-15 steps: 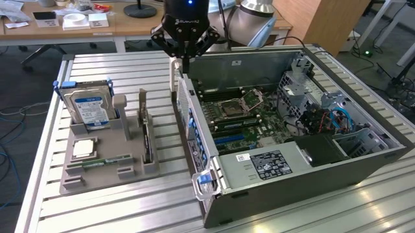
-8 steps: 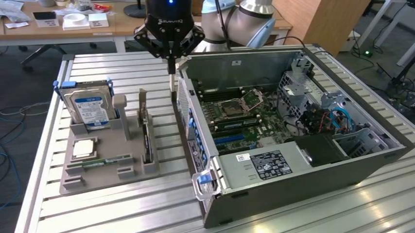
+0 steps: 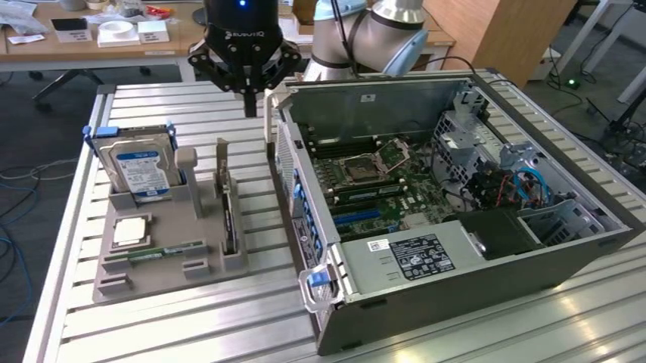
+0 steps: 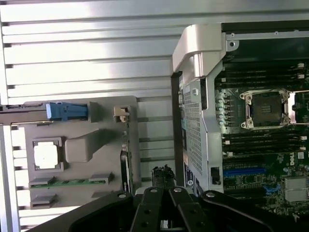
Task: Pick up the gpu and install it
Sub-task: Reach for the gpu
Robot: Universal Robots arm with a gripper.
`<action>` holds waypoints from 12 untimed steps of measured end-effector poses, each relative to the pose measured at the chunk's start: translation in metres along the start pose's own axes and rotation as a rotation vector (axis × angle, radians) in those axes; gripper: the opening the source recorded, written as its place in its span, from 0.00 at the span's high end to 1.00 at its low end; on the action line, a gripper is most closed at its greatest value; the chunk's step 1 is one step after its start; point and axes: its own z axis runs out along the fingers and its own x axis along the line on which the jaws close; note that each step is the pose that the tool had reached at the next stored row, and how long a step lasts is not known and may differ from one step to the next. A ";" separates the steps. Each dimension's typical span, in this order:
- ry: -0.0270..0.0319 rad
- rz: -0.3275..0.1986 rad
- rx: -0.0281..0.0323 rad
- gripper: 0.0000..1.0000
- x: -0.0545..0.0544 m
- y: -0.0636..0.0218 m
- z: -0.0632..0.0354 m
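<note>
our gripper (image 3: pixel 250 106) hangs by the computer case (image 3: pixel 485 280) corner, fingers clenched on nothing; the gpu (image 3: pixel 229 219) stands in the grey holder (image 3: pixel 151 283) beside that case, so we've neither lifted nor installed it.

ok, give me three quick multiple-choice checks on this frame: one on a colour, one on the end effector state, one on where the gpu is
1. Hard drive label colour: A red; B blue; C yellow.
2. End effector is: A wide open; B shut and empty; C shut on a part.
3. The gpu is: A on edge in the grey holder; B in the end effector; C flat on the hard drive.

Answers: 1 B, the sticker facing the exterior view is blue. 2 B, the fingers meet with nothing between them. 3 A, it stands in its slot in the holder, below the end effector.
</note>
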 end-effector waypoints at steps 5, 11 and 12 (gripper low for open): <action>0.0001 0.000 0.0001 0.89 0.013 -0.0006 0.0005; -0.0002 0.000 0.0039 0.89 0.035 -0.0003 0.0027; -0.0002 0.000 0.0047 0.89 0.039 -0.0002 0.0031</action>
